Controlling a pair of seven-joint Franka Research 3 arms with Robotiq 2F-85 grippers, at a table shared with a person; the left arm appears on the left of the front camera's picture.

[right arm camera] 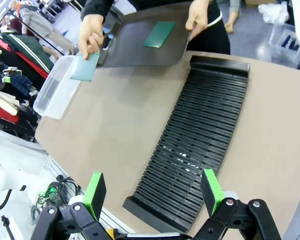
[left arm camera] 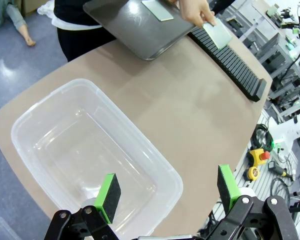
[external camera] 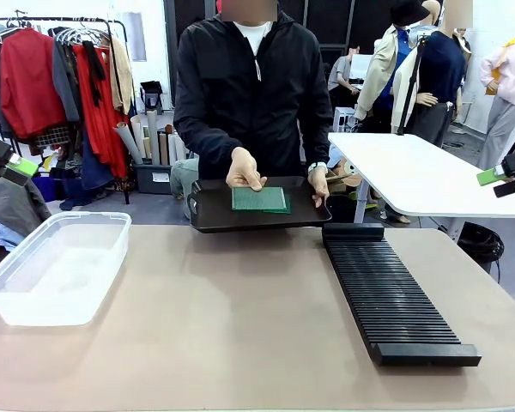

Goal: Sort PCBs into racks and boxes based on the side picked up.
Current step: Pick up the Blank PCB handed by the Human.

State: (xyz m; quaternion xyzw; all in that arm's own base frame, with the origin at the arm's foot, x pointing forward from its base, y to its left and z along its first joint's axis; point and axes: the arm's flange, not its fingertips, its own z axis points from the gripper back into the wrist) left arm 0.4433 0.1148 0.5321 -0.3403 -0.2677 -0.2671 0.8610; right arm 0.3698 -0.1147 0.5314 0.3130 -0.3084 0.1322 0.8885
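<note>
**Setting.** Workshop floor, with a clothes rail [external camera: 60, 77] at back left and a white table [external camera: 412, 172] at back right. In front is a tan table [external camera: 240, 326], with a person [external camera: 253, 86] at its far side.

**Box** [external camera: 56, 266]. Clear and empty, at the table's left end, directly under the left gripper.

**Rack** [external camera: 395, 292]. Black and slotted, on the table's right side, running from the far edge toward the robot. No slot looks filled.

**Tray** [external camera: 215, 215]. Dark and rimmed, held by the person at the far edge, just beside the rack's far end.

**PCBs** [external camera: 260, 199]. Green, lying on the tray. In the wrist views a further PCB [right arm camera: 85, 66] is pinched by one end in the person's hand [right arm camera: 91, 34] and held out past the tray's edge. The other hand [right arm camera: 197, 17] grips the tray.

**Left gripper** [left arm camera: 168, 192]. Jaws spread wide with nothing between the pads, hovering above the box.

**Right gripper** [right arm camera: 152, 192]. Likewise spread and empty, high above the rack's near end.

**Step in hand.** Judged to be the opening handover, since no board is sorted yet.

**Next move.** One gripper has to reach the offered PCB and close on a free edge clear of the person's fingers. The pads should sit square across the thin faces so the board does not twist. Which side is taken then decides rack or box.
</note>
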